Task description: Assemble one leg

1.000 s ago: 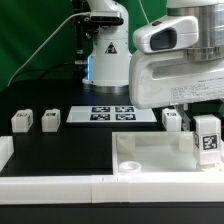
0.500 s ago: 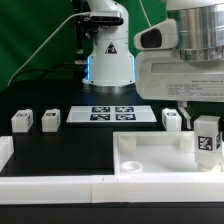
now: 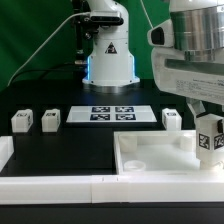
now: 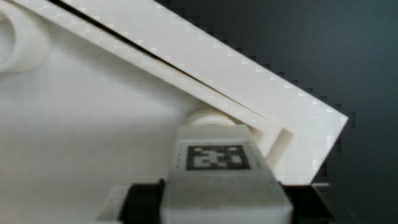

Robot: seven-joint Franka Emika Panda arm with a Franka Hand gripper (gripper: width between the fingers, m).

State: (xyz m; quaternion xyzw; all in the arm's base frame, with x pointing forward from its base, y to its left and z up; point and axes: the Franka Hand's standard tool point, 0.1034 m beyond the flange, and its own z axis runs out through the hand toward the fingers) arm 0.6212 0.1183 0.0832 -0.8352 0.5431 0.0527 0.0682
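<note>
Leg (image 3: 209, 138) gripped upright by the pincer (image 4: 222, 200) (marker tag showing), at the tabletop (image 3: 150, 160) corner on the exterior view's right

leg (image 3: 209, 141) cropped at exterior view's right edge; gripper (image 4: 217, 200) mostly cut off in wrist view

matt white plastic leg (image 3: 208, 140), matt black table (image 3: 60, 150)

gripper (image 3: 206, 122) is clasping leg (image 3: 210, 141) at the exterior view's right | leg is standing upright at near corner of tabletop (image 3: 150, 170)
</note>
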